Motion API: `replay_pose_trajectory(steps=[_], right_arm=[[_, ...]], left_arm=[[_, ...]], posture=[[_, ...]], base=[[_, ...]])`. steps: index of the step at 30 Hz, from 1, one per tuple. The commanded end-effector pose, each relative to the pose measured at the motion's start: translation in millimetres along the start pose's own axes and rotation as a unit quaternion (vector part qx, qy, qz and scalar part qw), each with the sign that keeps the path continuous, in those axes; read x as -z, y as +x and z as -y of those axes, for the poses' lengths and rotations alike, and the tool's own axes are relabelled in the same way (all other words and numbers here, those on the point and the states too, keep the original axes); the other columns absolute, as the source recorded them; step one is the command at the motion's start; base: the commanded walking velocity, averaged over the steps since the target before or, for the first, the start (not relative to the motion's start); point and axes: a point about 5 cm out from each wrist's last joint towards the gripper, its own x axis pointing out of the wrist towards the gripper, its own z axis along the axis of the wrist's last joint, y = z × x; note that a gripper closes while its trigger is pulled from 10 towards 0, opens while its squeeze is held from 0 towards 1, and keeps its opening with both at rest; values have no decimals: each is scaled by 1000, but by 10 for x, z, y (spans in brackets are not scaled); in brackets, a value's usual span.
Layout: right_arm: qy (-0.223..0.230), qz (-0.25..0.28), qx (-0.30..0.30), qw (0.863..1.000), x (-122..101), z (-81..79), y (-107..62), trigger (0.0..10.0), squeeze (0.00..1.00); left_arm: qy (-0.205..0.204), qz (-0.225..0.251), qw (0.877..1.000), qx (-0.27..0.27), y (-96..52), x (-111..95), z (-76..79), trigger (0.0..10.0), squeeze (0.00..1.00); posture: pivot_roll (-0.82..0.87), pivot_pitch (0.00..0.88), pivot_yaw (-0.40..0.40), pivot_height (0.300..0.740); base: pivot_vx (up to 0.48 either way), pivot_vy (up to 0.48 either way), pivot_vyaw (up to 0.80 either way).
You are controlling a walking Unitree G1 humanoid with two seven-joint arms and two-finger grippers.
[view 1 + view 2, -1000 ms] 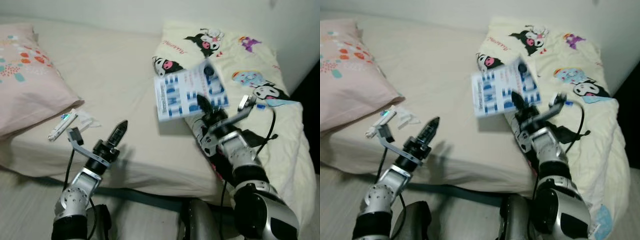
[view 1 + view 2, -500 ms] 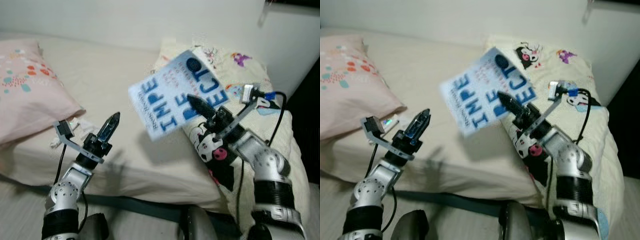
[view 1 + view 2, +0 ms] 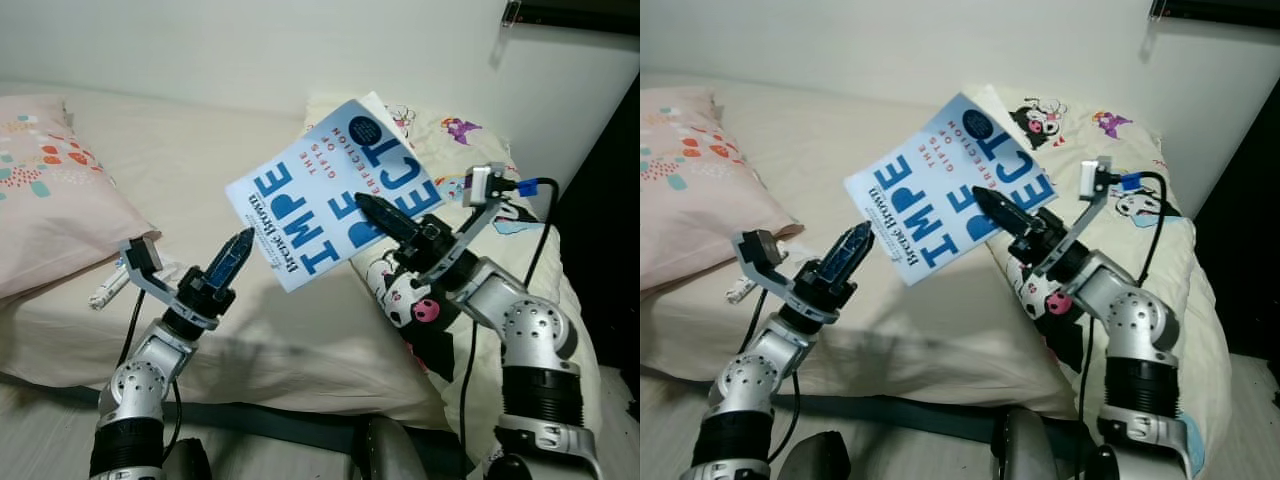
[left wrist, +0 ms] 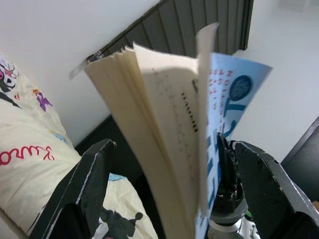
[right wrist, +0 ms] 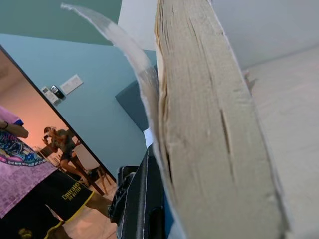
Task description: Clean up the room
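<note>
I find the right gripper (image 3: 385,222) clamped on the book (image 3: 335,190), a blue-and-white paperback held raised above the bed (image 3: 300,340), its cover facing my head camera and tilted. The black fingers lie across the cover's lower right part, and the book extends from them toward 10 o'clock. In the right wrist view the page block (image 5: 209,129) sits directly against one finger (image 5: 144,204), with the cover curling away. My left gripper (image 3: 235,258) is lifted at 7 o'clock of the book, its tip just beside the lower corner; I cannot confirm contact. In the left wrist view its fingers (image 4: 89,184) stand parted, holding nothing, with the book's fanned pages (image 4: 164,144) between them in line of sight. A pink pillow (image 3: 50,200) lies at 9 o'clock, a cartoon-print quilt (image 3: 470,180) at 3 o'clock.
</note>
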Motion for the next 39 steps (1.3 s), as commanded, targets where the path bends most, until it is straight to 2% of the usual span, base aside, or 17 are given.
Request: replay_pose_trajectory(steps=[1, 7, 14, 15, 16, 17, 20, 28, 35, 36, 37, 38, 39], right_arm=[[-2, 7, -23, 1000, -25, -100, 41, 0, 0], [3, -1, -27, 1000, 1, -146, 58, 0, 0], [-2, -7, -17, 1000, 10, -141, 57, 0, 0], [-6, -10, -10, 1000, 14, -125, 54, 0, 0], [-6, -10, -10, 1000, 14, -125, 54, 0, 0], [-10, -13, -3, 1000, 19, -107, 51, 0, 0], [-17, -19, 8, 1000, 31, -86, 47, 0, 0], [-23, -32, 22, 999, 44, -70, 26, 0, 0], [-33, -90, 70, 993, 195, 48, -12, 0, 0], [-49, -107, 87, 989, 235, 86, -27, 3098, 0], [-49, -107, 87, 989, 235, 86, -27, 3098, 0], [-67, -123, 108, 984, 274, 139, -43, 4824, 0], [-82, -119, 135, 980, 273, 222, -68, 10000, 514]], left_arm=[[1, -10, 1000, 2, -16, 56, 2, 10000, 0], [1, -25, 1000, 3, -32, 140, 0, 10000, 0], [-19, -31, 999, 15, -20, 222, 21, 10000, 0], [-29, -32, 999, 25, -7, 253, 49, 5216, 0], [-29, -32, 999, 25, -7, 253, 49, 5216, 0], [-41, -31, 998, 35, 6, 275, 74, 0, 0], [-52, -34, 997, 53, 19, 303, 112, 0, 0], [-50, -34, 996, 58, 16, 275, 111, 0, 0], [-52, -24, 997, 59, 13, 245, 111, 0, 0], [-51, -25, 997, 57, 16, 254, 109, 0, 0], [-51, -25, 997, 57, 16, 254, 109, 0, 0], [-50, -26, 997, 56, 19, 261, 106, 0, 0], [-50, -23, 997, 54, 26, 268, 101, 0, 0]], posture=[[-53, 0, -96, 465], [-54, 0, -99, 465], [-55, 0, -96, 465], [-55, 0, -96, 465], [-55, 0, -96, 465], [-55, 0, -94, 465], [-56, 0, -94, 465], [-57, 0, -92, 465], [-58, 0, -93, 465], [-58, 0, -93, 465], [-58, 0, -93, 465], [-58, 0, -93, 465], [-60, 0, -92, 465]], base=[[0, 0, 0], [0, 0, 0], [0, 0, 0], [0, 0, 0], [0, 0, 0], [0, 0, 0], [0, 0, 0], [0, 0, 0], [0, 0, 0], [0, 0, 0], [0, 0, 0], [0, 0, 0], [0, 0, 0]])
